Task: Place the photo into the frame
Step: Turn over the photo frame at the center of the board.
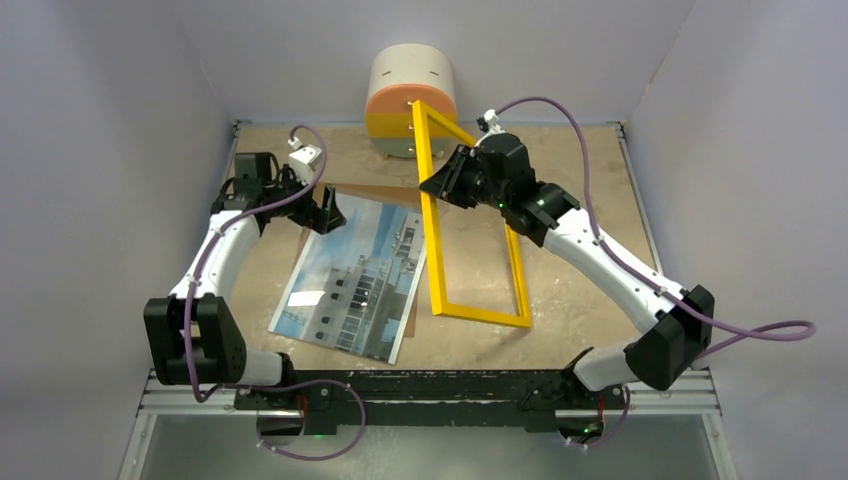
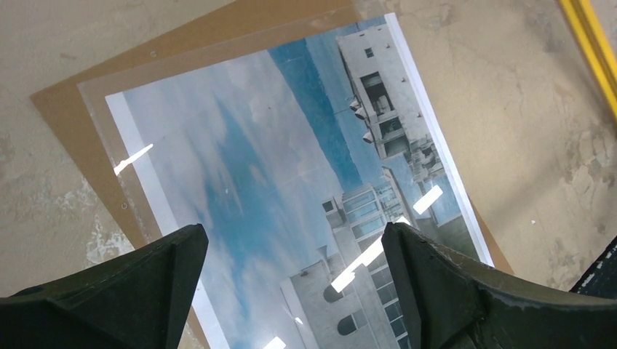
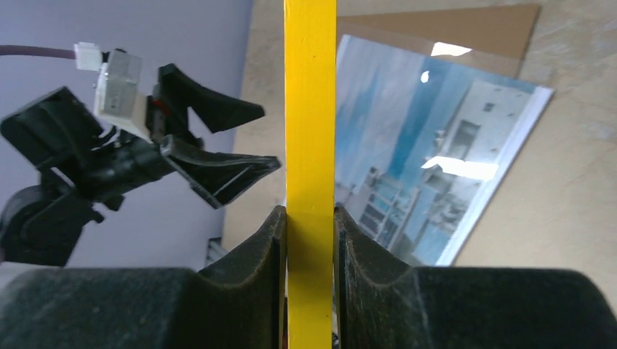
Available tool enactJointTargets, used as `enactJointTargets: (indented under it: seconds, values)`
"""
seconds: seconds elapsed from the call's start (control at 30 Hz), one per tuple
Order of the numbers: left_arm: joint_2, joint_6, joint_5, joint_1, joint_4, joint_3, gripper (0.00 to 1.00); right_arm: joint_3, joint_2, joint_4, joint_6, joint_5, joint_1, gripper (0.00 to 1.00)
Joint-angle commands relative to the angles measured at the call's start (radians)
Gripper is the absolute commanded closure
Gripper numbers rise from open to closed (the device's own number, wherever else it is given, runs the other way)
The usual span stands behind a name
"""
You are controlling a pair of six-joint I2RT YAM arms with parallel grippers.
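The photo [image 1: 350,285] lies face up on the table's left half, showing a white building under blue sky [image 2: 291,145]. It rests on a brown board [image 2: 73,116]. The yellow frame [image 1: 480,315] stands tilted, its left long side lifted and its right long side lower. My right gripper [image 1: 432,186] is shut on one long side of the frame [image 3: 311,109], the bar clamped between both fingers [image 3: 311,214]. My left gripper [image 1: 328,212] hovers open over the photo's far part, with nothing between its fingers [image 2: 295,236]. A strip of the frame [image 2: 593,51] shows at the left wrist view's upper right.
A round white, orange and yellow canister [image 1: 410,100] stands at the back, just behind the frame's far end. The brown board [image 1: 370,192] sticks out beyond the photo's far edge. Purple walls close in the table on three sides.
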Motion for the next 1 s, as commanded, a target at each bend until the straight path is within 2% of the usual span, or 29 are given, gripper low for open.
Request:
enactJointTargets:
  seconds: [0.0, 0.23, 0.57, 0.7, 0.8, 0.83, 0.9, 0.97]
  values:
    - [-0.058, -0.019, 0.035, -0.023, -0.01, 0.067, 0.0, 0.068, -0.041, 0.039, 0.136, -0.126, -0.002, 1.0]
    - [-0.09, -0.041, 0.035, -0.037, -0.017, 0.122, 0.0, 0.034, -0.057, 0.142, 0.29, -0.275, -0.054, 1.0]
    - [-0.089, -0.121, 0.042, -0.116, 0.017, 0.209, 0.0, -0.149, -0.055, 0.514, 0.543, -0.522, -0.178, 1.0]
    - [-0.069, -0.148, 0.002, -0.191, 0.03, 0.267, 0.0, -0.215, -0.045, 0.627, 0.621, -0.577, -0.21, 1.0]
    - [-0.042, -0.156, -0.055, -0.27, 0.037, 0.318, 0.0, -0.21, -0.039, 0.594, 0.606, -0.613, -0.238, 1.0]
    - [-0.032, -0.161, -0.075, -0.298, 0.042, 0.342, 0.0, -0.199, -0.038, 0.551, 0.579, -0.623, -0.249, 0.97]
    - [-0.009, -0.175, -0.099, -0.347, 0.06, 0.38, 0.0, -0.188, -0.045, 0.452, 0.506, -0.631, -0.276, 0.84]
    - [0.028, -0.19, -0.119, -0.402, 0.067, 0.433, 0.0, -0.184, -0.061, 0.361, 0.435, -0.624, -0.308, 0.65]
